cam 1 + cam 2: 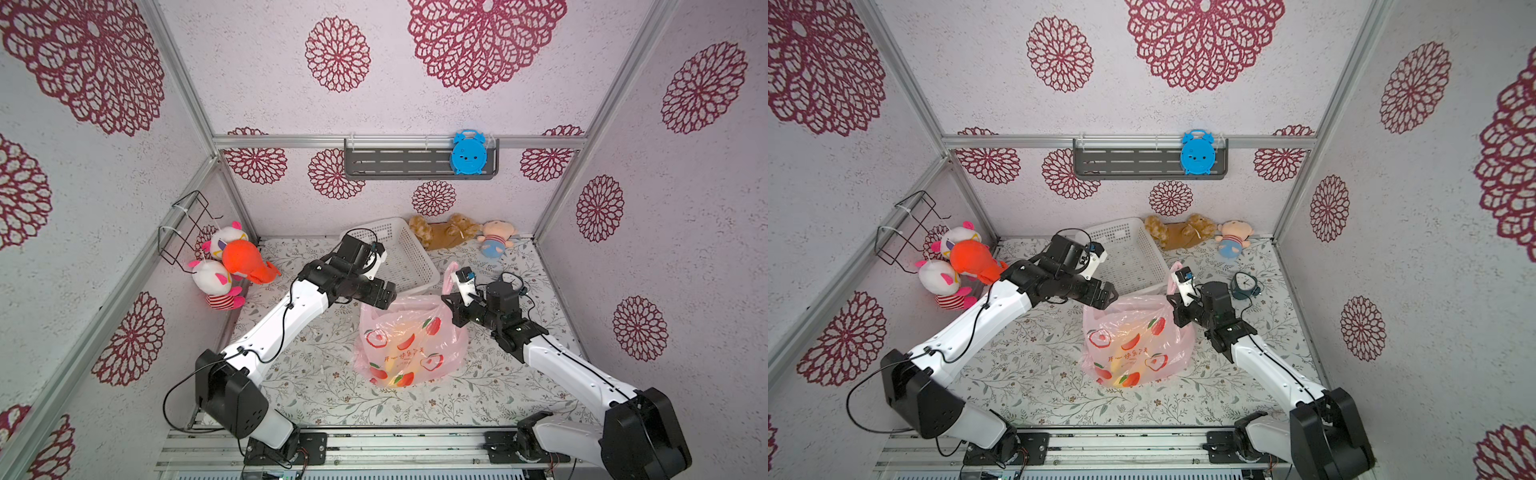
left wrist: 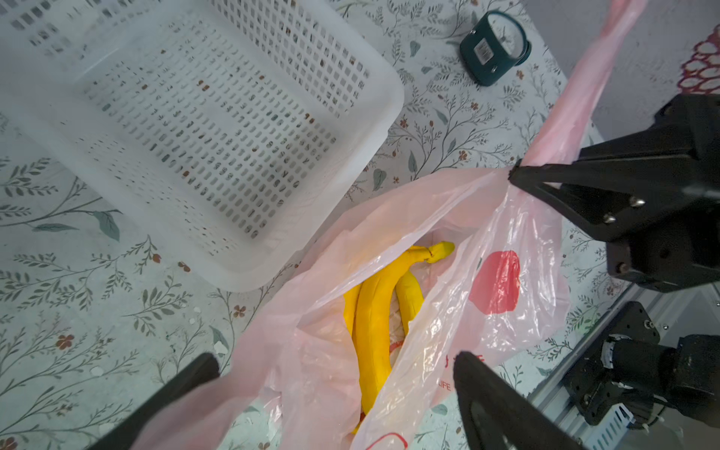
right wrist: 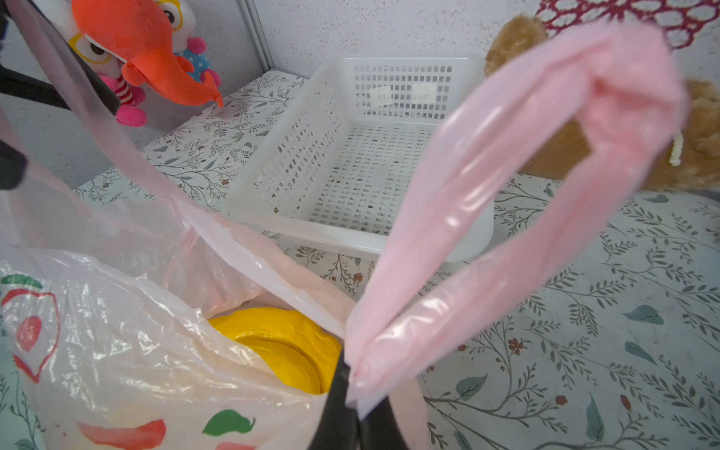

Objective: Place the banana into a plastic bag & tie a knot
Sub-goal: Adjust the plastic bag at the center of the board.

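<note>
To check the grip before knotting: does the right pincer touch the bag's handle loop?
Touching. In the right wrist view the right pincer is shut on the base of the handle loop of the plastic bag.

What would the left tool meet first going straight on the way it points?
Likely the plastic bag: the open left tool points into its mouth, with the banana just beyond. Depth is unclear.

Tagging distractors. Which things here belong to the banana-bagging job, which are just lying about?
Job: plastic bag, banana inside it, right gripper shut on a handle, left gripper open.
Lying about: white basket, orange plush, brown bear, dark clock, blue clock.
</note>
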You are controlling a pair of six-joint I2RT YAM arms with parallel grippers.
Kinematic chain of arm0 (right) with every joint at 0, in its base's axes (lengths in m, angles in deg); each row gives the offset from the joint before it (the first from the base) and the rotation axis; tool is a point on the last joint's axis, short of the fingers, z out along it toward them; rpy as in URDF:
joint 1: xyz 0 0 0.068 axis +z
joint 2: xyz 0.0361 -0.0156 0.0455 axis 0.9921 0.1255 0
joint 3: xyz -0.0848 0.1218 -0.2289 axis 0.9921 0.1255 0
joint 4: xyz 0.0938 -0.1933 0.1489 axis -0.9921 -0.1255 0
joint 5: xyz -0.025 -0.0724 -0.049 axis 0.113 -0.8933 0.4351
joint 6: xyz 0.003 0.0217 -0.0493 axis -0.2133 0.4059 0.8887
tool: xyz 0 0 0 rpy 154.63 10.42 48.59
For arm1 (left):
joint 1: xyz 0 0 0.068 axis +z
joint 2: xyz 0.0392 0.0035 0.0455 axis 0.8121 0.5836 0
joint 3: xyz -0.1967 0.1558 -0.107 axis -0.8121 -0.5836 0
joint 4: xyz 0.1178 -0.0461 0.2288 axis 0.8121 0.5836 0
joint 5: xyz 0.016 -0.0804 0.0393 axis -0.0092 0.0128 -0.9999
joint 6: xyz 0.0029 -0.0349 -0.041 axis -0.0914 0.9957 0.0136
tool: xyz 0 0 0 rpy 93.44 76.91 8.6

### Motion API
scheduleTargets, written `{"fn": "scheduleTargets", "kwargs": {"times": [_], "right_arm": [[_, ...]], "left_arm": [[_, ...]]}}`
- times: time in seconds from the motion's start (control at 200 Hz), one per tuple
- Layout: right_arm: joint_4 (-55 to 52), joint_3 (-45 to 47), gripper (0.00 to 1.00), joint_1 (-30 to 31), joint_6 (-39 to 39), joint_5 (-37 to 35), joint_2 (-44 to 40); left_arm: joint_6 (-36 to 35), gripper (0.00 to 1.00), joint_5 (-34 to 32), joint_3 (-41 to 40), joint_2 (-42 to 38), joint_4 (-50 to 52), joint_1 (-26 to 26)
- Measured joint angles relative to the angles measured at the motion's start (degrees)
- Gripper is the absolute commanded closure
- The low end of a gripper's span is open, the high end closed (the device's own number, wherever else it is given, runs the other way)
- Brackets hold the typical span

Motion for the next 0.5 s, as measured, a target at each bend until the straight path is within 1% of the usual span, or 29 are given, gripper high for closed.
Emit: {"fn": "scheduleTargets", "kwargs": {"times": [0.155,0.285,0.385,0.5], "right_arm": [[-0.2,0.0,1.0,-0.4,0.0,1.7,0.4],[-0.2,-0.2,1.0,-0.9,0.0,3.1,1.0],[-0.3,-0.4,1.0,-1.6,-0.1,4.2,1.5],[-0.3,-0.6,1.0,-2.9,-0.4,6.1,1.6]], "left_arm": [[2.2,0.03,-4.1,-7.9,-12.8,-6.0,0.8],[4.5,0.03,-4.7,-17.0,-23.6,-12.9,3.1],[6.6,0.03,-4.7,-25.2,-28.4,-18.3,3.8],[10.3,0.03,-5.3,-34.7,-30.8,-24.8,3.8]]}}
